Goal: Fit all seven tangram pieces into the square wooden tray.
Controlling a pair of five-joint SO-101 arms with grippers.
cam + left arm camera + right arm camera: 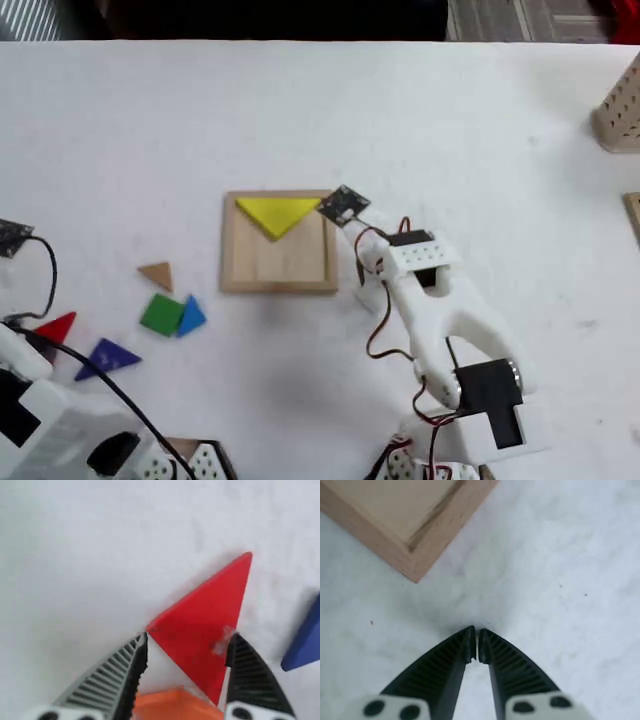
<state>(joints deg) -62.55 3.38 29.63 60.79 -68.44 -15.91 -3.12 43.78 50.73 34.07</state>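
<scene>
Over by the left arm, well apart from the tray (pixel 228 250), the red triangle (pixel 200 625) lies flat between your left gripper's (pixel 188 639) wide jaws. It is probably light, stiff and slick (thin too), so pinch across its straight edges. Your right gripper (pixel 476 632) sits closed beside the tray.

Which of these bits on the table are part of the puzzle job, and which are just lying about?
For the job: wooden tray, yellow triangle inside it, tan triangle, green square, light blue triangle, red triangle, dark blue piece.
Just lying about: perforated wooden block at the table's edge.
</scene>
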